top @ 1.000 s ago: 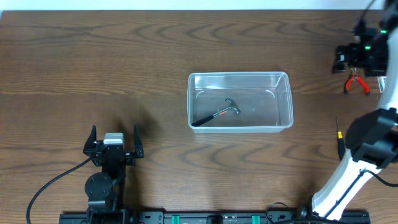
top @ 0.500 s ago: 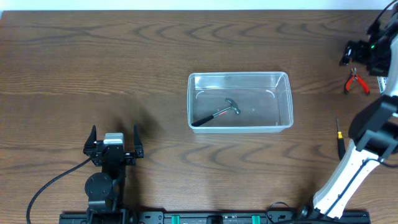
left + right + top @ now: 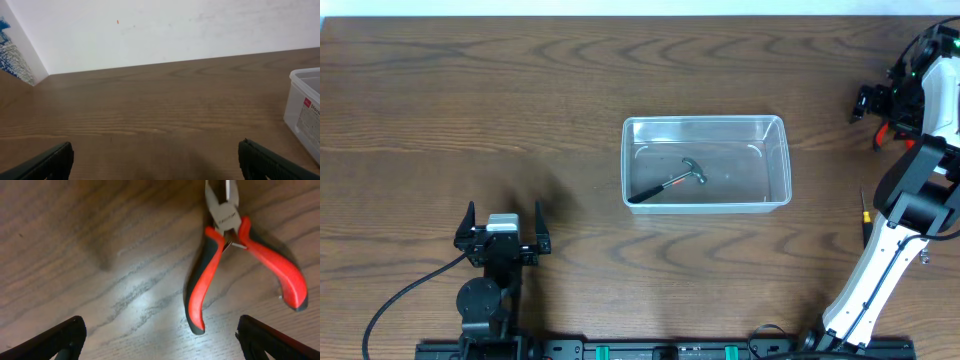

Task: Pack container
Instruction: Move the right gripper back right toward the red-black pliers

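Note:
The clear plastic container [image 3: 706, 163] sits mid-table with a small hammer [image 3: 670, 183] lying inside; its corner shows in the left wrist view [image 3: 306, 110]. Red-and-black pliers [image 3: 235, 250] lie on the table just beyond my right gripper [image 3: 162, 340], which is open and empty, its fingers spread either side below the handles. In the overhead view the right gripper [image 3: 876, 103] hovers at the far right edge, mostly covering the pliers [image 3: 883, 131]. My left gripper [image 3: 504, 226] rests open and empty near the front left [image 3: 157, 162].
A black-and-yellow screwdriver [image 3: 865, 220] lies at the right edge beside the right arm's base. A white wall and a blue-patterned panel [image 3: 12, 57] stand beyond the table's far edge.
The right gripper has shifted a little left and down over the pliers, now hiding most of them from overhead. The left arm, container and hammer have not moved.

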`<action>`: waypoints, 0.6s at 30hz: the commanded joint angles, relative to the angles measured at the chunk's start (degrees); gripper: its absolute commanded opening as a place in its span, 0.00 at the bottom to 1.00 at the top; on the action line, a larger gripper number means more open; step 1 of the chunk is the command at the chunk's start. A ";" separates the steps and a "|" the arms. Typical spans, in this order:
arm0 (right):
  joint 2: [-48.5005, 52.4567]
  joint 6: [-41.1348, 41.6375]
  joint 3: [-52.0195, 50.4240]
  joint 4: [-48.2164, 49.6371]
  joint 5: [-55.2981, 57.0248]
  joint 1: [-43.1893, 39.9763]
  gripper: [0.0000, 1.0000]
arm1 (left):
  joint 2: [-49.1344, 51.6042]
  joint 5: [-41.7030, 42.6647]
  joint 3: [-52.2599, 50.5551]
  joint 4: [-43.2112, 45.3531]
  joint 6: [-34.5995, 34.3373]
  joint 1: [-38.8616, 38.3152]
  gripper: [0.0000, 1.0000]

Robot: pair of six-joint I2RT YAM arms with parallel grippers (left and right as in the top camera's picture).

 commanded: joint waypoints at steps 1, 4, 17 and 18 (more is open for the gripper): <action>-0.79 1.38 0.35 0.74 0.44 -0.26 0.99 | -0.31 -0.28 -1.70 -0.98 -0.31 -0.07 0.98; -0.79 1.14 0.35 1.16 0.44 -0.26 0.98 | -0.31 -0.28 -1.70 -1.01 -0.31 -0.07 0.98; -0.79 5.05 0.35 2.40 1.73 -0.26 0.99 | -0.31 -0.28 -1.70 -0.98 -0.31 -0.07 0.98; -0.79 5.05 0.33 2.49 1.73 -0.26 0.99 | -0.31 -0.28 -1.70 -0.98 -0.31 -0.07 0.98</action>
